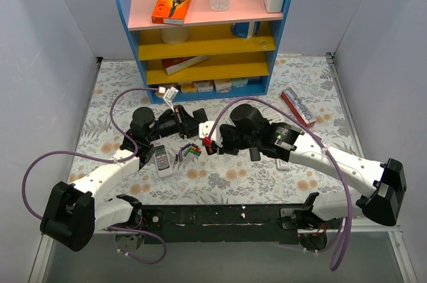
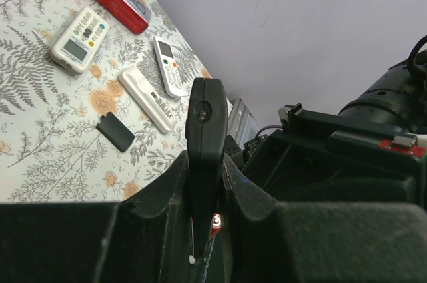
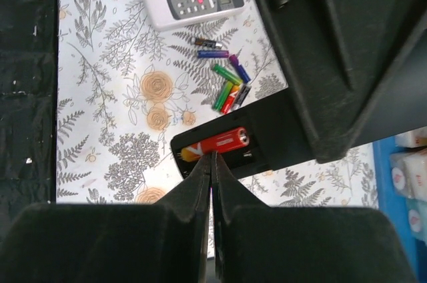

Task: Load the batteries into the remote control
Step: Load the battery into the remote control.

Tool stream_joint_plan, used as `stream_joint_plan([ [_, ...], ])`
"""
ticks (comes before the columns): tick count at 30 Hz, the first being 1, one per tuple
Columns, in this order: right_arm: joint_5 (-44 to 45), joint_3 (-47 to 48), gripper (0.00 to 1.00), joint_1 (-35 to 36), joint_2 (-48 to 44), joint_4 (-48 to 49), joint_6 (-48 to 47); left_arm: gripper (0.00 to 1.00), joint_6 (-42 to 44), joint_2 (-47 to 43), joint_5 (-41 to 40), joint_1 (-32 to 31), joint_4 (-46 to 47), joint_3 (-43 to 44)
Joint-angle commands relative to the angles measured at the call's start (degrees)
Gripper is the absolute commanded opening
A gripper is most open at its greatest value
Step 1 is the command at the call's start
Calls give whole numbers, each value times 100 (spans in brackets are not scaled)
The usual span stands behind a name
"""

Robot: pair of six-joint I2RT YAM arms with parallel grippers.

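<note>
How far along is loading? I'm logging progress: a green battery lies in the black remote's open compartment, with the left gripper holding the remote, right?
Not green: the battery in the remote control's open compartment is red, as the right wrist view shows. The left gripper does hold the remote.

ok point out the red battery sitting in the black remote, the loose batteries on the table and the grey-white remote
red battery point(image 3: 217, 141), right wrist view, middle of its body.
loose batteries point(image 3: 227, 74), right wrist view, green cell in the cluster.
grey-white remote point(image 3: 193, 1), right wrist view, its button face.
</note>
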Motion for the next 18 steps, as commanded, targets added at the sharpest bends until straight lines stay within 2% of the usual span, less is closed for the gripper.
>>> stream_joint_plan([
  [1,141,-265,6,8,204,-106,247,0,-128,-325,-158,-19,292,295],
  [6,9,-266,6,8,231,-53,370,0,-129,-360,-228,-19,257,234],
  [10,281,-187,7,8,143,-141,406,0,-24,-404,-369,-19,117,111],
  [18,423,208,20,0,-200,-290,248,0,126,-352,-439,-19,-86,40],
])
